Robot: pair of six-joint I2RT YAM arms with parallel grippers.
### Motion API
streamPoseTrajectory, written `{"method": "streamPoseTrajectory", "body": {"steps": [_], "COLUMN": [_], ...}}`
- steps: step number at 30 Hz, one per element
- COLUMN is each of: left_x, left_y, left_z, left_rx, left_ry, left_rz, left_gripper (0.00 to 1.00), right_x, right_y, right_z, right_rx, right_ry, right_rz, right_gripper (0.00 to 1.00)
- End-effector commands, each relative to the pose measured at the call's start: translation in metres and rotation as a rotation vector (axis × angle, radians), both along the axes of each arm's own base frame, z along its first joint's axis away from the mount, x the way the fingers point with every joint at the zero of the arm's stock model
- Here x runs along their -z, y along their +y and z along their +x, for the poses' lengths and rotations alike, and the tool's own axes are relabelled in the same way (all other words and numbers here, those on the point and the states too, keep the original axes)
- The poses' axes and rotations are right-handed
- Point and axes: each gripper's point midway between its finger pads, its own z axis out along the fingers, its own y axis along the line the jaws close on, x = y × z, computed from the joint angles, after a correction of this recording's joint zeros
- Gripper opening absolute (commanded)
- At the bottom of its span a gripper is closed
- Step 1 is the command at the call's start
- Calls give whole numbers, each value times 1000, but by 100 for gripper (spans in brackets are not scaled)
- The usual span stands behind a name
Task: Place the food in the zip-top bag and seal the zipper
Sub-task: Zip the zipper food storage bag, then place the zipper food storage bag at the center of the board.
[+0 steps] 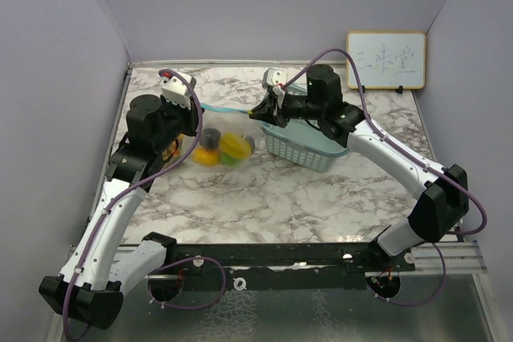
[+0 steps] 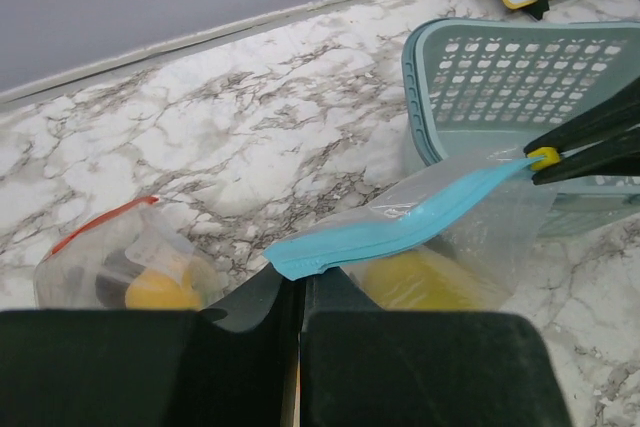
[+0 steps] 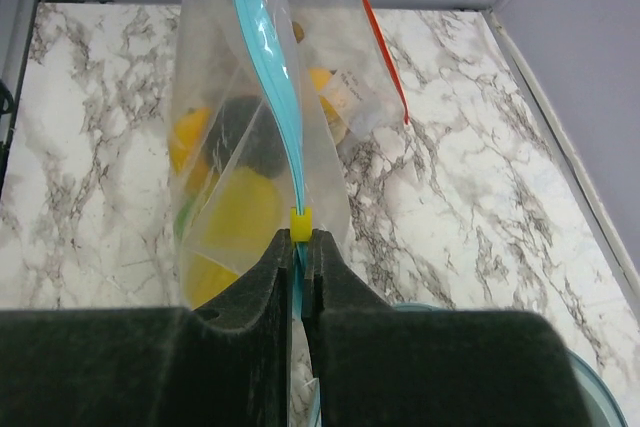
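basket point(image 1: 303, 152): pale teal mesh one, sat upright on the bench, right of the middle and toward the far edge
whiteboard point(image 1: 385, 59): yellowish frame, propped on little black feet at the far right corner, against the back wall; some scribbles on it, couldn't read them
bench top point(image 1: 264, 198): white-and-grey marble look
second bag point(image 2: 120, 257): clear with a red strip, lay near the left edge; something yellow and something dark inside
walls point(image 1: 264, 6): plain lilac, boxed in the left, far and right edges
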Motion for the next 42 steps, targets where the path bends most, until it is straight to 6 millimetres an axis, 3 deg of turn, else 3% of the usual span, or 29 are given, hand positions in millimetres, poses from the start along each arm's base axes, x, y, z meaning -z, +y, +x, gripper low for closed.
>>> {"method": "streamPoseTrajectory", "body": {"steps": [1,9,15,23,24,26,28,33,34,36,37,38,42], "left_x": [-17,-25,-23,-17,-16,-13,-8,2,1,-3,-6,-9,-27], "left_y": [64,90,87,81,79,76,74,65,60,51,47,42,29], "left_z": [22,25,27,27,27,27,27,32,33,37,38,40,48], "left_rx": [-335,-466,-461,-433,-420,-404,-405,-388,-366,-325,-308,-289,-222], "left_ry": [-80,-106,-94,-81,-85,-83,-65,-44,-45,-38,-30,-19,12], "left_rz": [79,123,100,72,66,53,40,-23,-37,-57,-65,-67,-63], "left_gripper": [0,0,0,0,0,0,0,2,12,43,88,98,99], "right_x": [12,36,51,57,55,51,48,38,34,25,22,20,17], "right_y": [-39,-65,-91,-101,-100,-100,-101,-95,-93,-91,-91,-91,-92], "right_z": [15,25,41,59,61,63,67,68,69,70,71,74,85], "right_rx": [160,302,451,566,573,586,616,641,649,664,676,701,771], "right_ry": [29,55,61,103,108,123,137,215,230,252,267,283,350], "right_rz": [-67,-140,-186,-206,-202,-191,-180,-128,-106,-68,-56,-47,-53], "right_gripper": [2,2,2,3,6,25,37,91,99,100,100,100,100]}}
